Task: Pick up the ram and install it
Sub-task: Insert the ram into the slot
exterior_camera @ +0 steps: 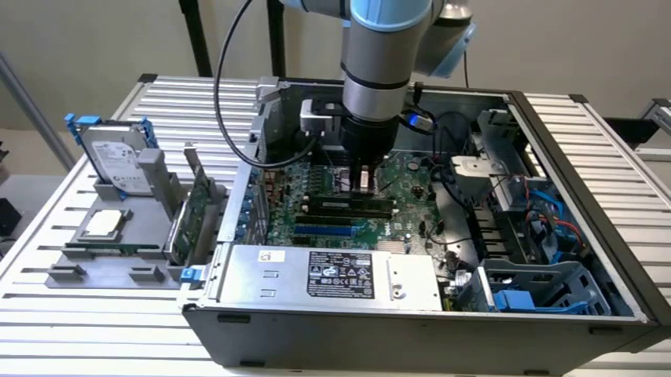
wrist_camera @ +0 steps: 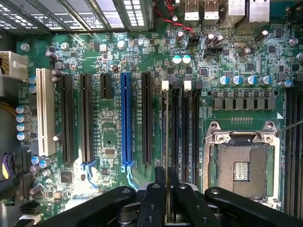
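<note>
Silver-grey arm (exterior_camera: 375,71), light-blue joint caps, black tool (wrist_camera: 166,189), black cable

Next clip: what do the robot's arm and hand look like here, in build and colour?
The arm is a thick silver-grey cylinder with a light blue joint cap on top. A black cable loops down beside it. Below sits a darker black wrist section with a small blue-tipped plug on one side. The hand is black, built of jointed linkage bars with round pivot pins, narrowing to two slim fingers.

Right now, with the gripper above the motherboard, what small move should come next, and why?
Probably a short, straight push down. In the wrist view the gripper holds the ram edge-on, lined up with a memory slot beside the empty CPU socket. The exterior view shows the ram just over the motherboard; whether it is seated, I cannot tell.
</note>
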`<state>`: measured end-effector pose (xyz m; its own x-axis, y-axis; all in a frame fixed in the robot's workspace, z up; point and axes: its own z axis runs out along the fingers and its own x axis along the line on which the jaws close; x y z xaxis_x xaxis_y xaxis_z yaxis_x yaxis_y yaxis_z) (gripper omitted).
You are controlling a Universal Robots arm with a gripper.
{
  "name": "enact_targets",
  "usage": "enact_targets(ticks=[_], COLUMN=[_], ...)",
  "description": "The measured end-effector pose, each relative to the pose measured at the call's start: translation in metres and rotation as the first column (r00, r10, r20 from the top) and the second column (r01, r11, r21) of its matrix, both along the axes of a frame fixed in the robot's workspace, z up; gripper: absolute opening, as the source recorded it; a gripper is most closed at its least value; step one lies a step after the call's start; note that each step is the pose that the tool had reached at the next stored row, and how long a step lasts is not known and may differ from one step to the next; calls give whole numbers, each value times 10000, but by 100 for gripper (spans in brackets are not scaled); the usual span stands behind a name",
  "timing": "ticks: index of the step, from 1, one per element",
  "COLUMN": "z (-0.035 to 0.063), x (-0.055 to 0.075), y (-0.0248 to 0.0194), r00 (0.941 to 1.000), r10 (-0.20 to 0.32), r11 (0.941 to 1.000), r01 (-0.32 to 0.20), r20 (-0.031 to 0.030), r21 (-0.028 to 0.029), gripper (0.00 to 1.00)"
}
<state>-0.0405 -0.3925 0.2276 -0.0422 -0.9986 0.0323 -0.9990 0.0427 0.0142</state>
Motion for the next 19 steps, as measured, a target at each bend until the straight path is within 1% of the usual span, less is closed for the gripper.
enact_targets(ticks=[7,9,14,19], z=[-8,-10,-15,-39], x=[-5,-6,-5,-5], y=[3,7,34,35], r00=[10000,10000,10000,10000], r10=[1,1,5,6], r11=[10000,10000,10000,10000], r01=[-1,-1,-5,-6], r20=[14,21,30,31], r21=[-8,-12,-20,-27], gripper=[0,0,0,0])
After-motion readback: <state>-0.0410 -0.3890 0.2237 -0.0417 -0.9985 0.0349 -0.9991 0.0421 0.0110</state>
